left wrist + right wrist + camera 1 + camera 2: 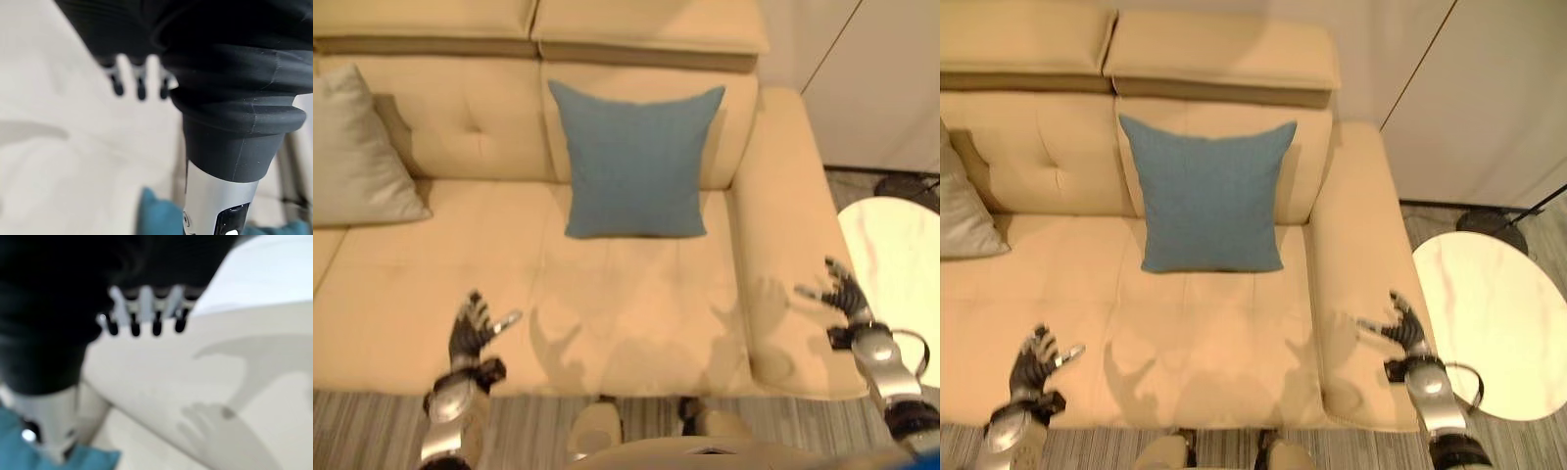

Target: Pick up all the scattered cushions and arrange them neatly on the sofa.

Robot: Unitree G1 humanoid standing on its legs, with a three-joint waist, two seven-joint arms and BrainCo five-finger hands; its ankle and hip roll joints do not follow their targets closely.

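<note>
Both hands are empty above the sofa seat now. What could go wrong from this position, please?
1. The blue cushion stands upright against the backrest; a hand reaching past might tip it forward.
2. The right hand hovers open over the sofa armrest, close to the round white table; an outward swing could strike it.
3. The grey cushion leans at the far left edge, so the open left hand may have to stretch far for it.

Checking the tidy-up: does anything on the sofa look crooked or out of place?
Nothing stands out. The square blue cushion stands upright against the cream sofa backrest; the grey cushion leans at the left end.
</note>
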